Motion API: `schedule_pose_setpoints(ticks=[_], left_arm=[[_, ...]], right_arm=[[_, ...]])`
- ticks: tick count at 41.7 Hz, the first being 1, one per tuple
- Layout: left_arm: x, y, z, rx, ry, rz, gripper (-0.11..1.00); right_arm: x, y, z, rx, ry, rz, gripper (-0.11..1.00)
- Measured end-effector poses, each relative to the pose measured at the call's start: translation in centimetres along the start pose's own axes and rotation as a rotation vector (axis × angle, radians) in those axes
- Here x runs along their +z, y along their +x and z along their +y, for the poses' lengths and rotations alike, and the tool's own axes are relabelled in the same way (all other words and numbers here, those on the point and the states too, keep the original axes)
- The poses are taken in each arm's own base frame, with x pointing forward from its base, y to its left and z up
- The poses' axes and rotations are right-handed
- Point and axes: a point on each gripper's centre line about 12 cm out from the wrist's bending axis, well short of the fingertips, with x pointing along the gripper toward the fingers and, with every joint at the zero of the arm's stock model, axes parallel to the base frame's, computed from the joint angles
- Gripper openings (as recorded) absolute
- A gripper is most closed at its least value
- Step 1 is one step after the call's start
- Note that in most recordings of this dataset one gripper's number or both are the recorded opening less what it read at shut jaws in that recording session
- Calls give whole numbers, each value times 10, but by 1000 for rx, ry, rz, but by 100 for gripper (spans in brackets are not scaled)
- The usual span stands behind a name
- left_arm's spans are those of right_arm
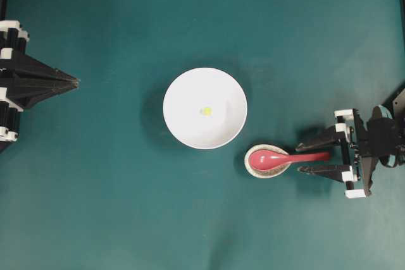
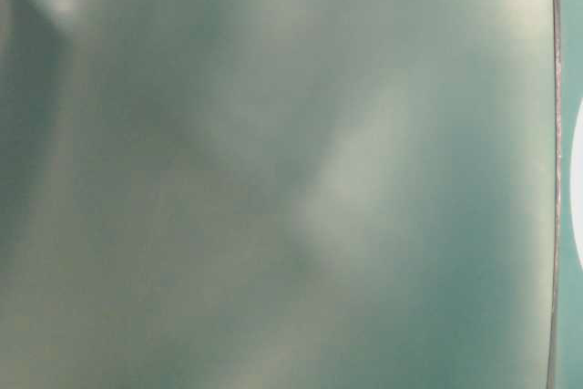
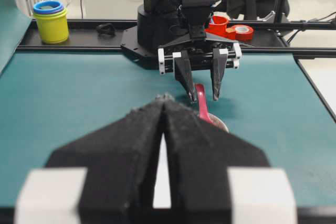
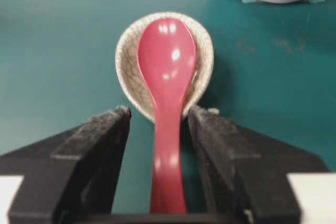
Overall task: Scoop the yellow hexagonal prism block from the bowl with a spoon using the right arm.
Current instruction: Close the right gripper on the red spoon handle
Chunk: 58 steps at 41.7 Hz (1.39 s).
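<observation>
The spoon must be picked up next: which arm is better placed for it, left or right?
Right. The right gripper is open with the spoon handle between its fingers. The left gripper is shut, far across the table beyond the bowl.

The right arm's spread fingers (image 3: 187, 80) straddle the spoon (image 3: 202, 109) handle.

Even bright light from above me, soft shadows beside the bowl (image 1: 205, 108), glare spots on the spoon (image 4: 167, 66), my left fingers (image 3: 199, 145) blurred up close, table-level view a hazy teal smear, out of focus
</observation>
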Motion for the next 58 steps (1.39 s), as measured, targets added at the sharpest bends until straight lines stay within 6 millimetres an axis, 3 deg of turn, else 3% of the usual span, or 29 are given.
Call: schedule_pose_setpoints(ticks=[23, 37, 58], left_arm=[[0, 0, 0, 0, 0, 2, 1], [0, 0, 0, 0, 0, 0, 1], [0, 0, 0, 0, 0, 3, 1]], right_arm=[[-5, 2, -1, -7, -5, 25, 55], [-8, 2, -1, -8, -5, 45, 45], [-7, 2, 0, -7, -4, 42, 44]])
